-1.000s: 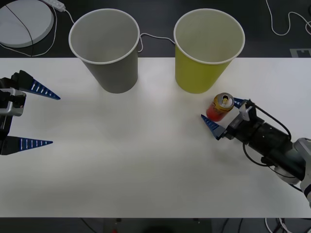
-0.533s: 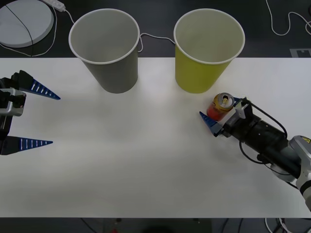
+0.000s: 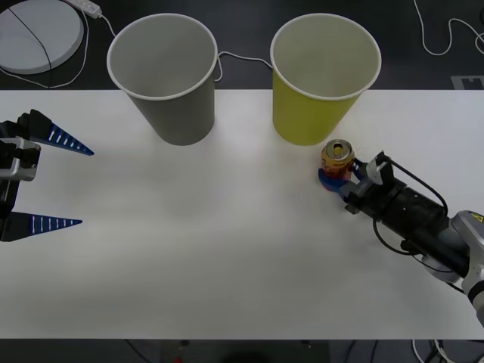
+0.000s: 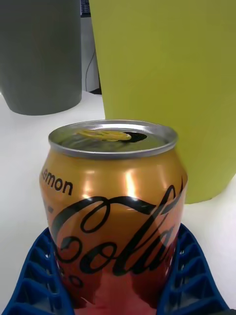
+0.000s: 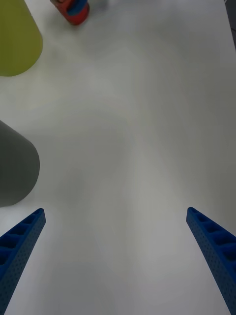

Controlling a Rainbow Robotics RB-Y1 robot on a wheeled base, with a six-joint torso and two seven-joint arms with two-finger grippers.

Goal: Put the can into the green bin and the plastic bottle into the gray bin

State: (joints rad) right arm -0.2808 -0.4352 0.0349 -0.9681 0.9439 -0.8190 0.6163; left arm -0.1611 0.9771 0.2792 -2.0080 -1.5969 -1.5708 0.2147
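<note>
Where the green bin stands, the right gripper clamps the can.

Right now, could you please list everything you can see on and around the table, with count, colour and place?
can: one, red-orange with a silver lid, upright on the table just in front of the green bin, between the right claw's fingers.
green bin: one, yellow-green with a white rim, at the table's far edge, right of centre.
gray bin: one, gray with a white rim, at the far edge, left of the green bin.
table: one, white.
round disc: one, pale gray, beyond the table at far left.
cables: white, on the dark floor behind the table.
right claw: blue fingers closed on the can.
left claw: blue fingers spread open, at the table's left edge.
</note>
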